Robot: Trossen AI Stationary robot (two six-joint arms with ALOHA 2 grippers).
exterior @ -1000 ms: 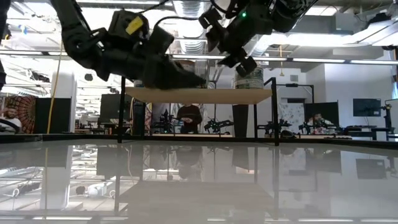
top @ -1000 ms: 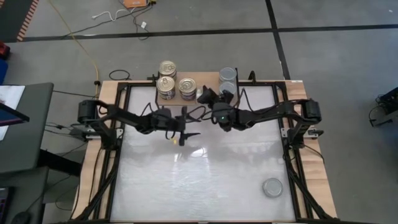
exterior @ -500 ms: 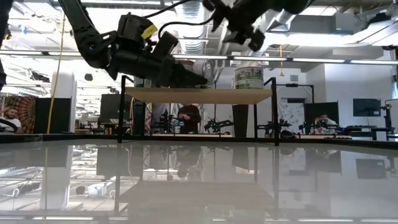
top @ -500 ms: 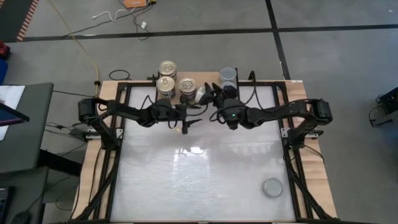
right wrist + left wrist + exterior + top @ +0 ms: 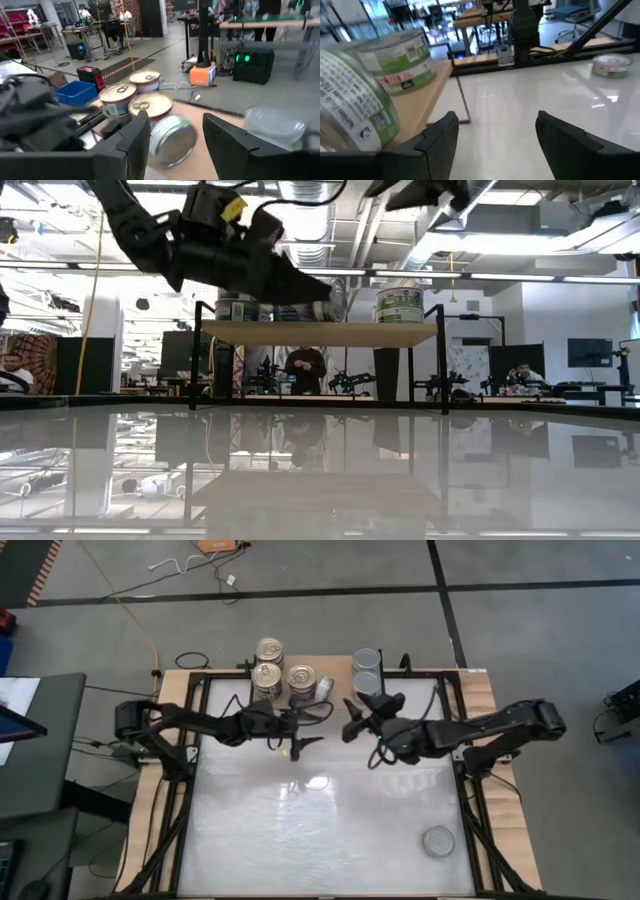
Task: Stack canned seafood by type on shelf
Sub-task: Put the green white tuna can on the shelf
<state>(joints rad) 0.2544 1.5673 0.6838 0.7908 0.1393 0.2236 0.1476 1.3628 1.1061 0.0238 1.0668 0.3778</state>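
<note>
The shelf (image 5: 335,668) stands at the far edge of the white counter (image 5: 320,830). Gold-lid cans (image 5: 268,650) stand on its left part, silver-lid cans (image 5: 366,660) on its right, and one can (image 5: 325,688) lies on its side between them. One more can (image 5: 437,841) sits near right on the counter. The left tool (image 5: 305,744) and right tool (image 5: 352,720) hover just in front of the shelf, both part open and empty

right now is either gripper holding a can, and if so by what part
Nothing is held. The left gripper and the right gripper both stand open with empty gaps. A can lies tipped on its side on the shelf, untouched.
</note>
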